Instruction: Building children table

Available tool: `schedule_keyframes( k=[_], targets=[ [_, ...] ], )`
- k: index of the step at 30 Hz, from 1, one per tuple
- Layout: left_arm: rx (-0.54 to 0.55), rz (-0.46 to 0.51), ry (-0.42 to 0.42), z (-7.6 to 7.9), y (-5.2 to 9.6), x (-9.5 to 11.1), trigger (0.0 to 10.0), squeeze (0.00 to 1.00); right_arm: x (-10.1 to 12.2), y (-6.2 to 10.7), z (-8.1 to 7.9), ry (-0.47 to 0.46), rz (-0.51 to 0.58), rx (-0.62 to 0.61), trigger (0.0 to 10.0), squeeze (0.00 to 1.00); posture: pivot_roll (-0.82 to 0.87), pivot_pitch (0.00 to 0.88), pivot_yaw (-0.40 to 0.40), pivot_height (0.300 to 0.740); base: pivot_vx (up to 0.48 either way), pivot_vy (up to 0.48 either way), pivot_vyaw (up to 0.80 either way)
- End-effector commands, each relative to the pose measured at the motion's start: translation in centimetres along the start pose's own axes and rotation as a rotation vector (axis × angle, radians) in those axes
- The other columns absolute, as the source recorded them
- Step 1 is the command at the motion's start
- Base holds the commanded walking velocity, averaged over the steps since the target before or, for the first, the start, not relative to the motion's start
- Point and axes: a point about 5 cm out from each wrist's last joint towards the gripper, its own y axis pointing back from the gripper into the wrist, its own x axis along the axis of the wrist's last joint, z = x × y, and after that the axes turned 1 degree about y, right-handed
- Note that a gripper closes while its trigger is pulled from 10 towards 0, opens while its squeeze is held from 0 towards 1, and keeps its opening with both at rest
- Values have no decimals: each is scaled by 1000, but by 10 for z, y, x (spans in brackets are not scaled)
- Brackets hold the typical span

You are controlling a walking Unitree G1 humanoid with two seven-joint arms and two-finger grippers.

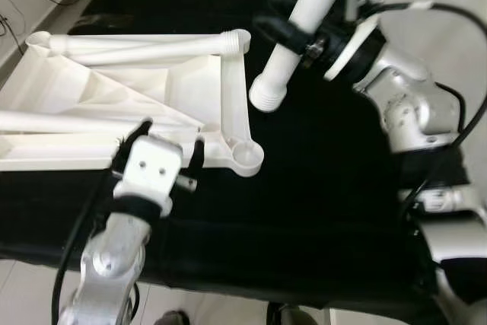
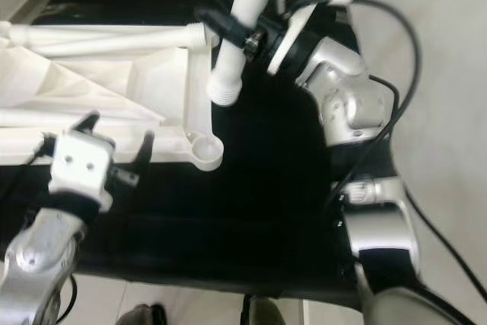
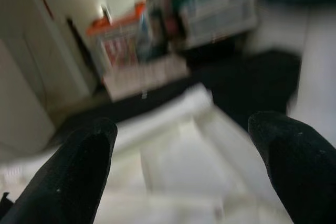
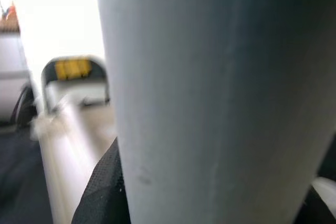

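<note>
Left eye view: one white tabletop (image 1: 114, 104) lying upside down on a black cloth (image 1: 327, 211), with two white legs already lying across its underside, one (image 1: 152, 47) along the far edge toward 12 o'clock, another (image 1: 84, 122) slanting across the near part at 9 o'clock. A third leg (image 1: 300, 32) gripped by the right gripper (image 1: 293, 36) at 1 o'clock, tilted, ribbed lower end (image 1: 268, 97) hanging above the cloth just beside the tabletop's right rim. One round empty socket (image 1: 245, 155) at the near right corner, close to the centre. Left gripper (image 1: 161, 146) at 7 o'clock, fingers spread, poised over the tabletop's near edge and holding nothing. Wide bare cloth from 3 to 6 o'clock; pale floor past the cloth's near edge and pale wall along the right side. Right eye view: same layout, socket (image 2: 204, 148) apart from the held leg's end (image 2: 225, 89), right arm (image 2: 346, 112) folded at 3 o'clock. Left wrist view: two black fingertips (image 3: 79, 166) wide apart, blurred white tabletop (image 3: 184, 166) between them, blurred shelves beyond. Right wrist view: pale leg shaft (image 4: 210, 98) close up, black finger (image 4: 105, 192) pressed against its side.
</note>
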Motion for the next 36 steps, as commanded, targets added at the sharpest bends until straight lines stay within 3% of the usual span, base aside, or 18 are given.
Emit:
schedule_keyframes(
  k=[1,2,4,8,9,11,13,14,16,17,19,20,30,31,33,36],
  targets=[
    [-9,19,29,-6,-10,5,10000,0,-7,-5,-8,16,-28,-63,10000,0,44,21,-52,740,0,0,0],
    [-23,54,53,-8,-18,13,10000,0,-14,-8,-9,6,-51,-121,10000,0,44,12,-51,740,0,0,0],
    [-23,54,53,-8,-18,13,10000,0,-14,-8,-9,6,-51,-121,10000,0,44,12,-51,740,0,0,0],
    [-106,170,117,-9,-36,37,10000,0,-31,-14,-3,58,-161,-315,10000,0,43,0,-49,740,0,0,0],
    [-133,220,132,-9,-41,48,10000,0,-32,-16,-5,102,-175,-324,10000,0,42,0,-48,740,0,0,0],
    [-133,220,132,-9,-41,48,10000,0,-32,-16,-5,102,-175,-324,10000,0,42,0,-48,740,0,0,0],
    [-145,257,142,-11,-46,57,10000,0,-32,-19,-10,137,-178,-313,10000,0,43,0,-44,740,0,0,0],
    [-149,282,150,-13,-51,62,10000,0,-29,-24,-21,175,-158,-258,10000,0,42,0,-41,740,0,0,0],
    [-149,282,150,-13,-51,62,10000,0,-29,-24,-21,175,-158,-258,10000,0,42,0,-41,740,0,0,0],
    [-148,315,162,-15,-62,67,10000,0,-26,-34,-45,218,-125,-158,10000,0,39,0,-36,740,0,0,0],
    [-148,315,162,-15,-62,67,10000,0,-26,-34,-45,218,-125,-158,10000,0,39,0,-36,740,0,0,0],
    [-146,340,180,-16,-70,71,10000,0,-27,-39,-60,220,-111,-106,10000,0,35,0,-34,740,0,0,0],
    [-134,348,227,-24,-81,74,10000,0,-24,-43,-74,222,-83,-63,10000,0,26,0,-25,740,0,0,0],
    [-205,318,274,-21,-85,69,10000,0,-22,-43,-83,235,-69,-13,10000,0,19,0,-19,740,0,0,0],
    [-205,318,274,-21,-85,69,10000,0,-22,-43,-83,235,-69,-13,10000,0,19,0,-19,740,0,0,0],
    [-297,308,304,-13,-83,67,10000,0,-24,-44,-84,233,-68,-40,10000,0,19,0,-17,740,0,0,0]
  ],
)
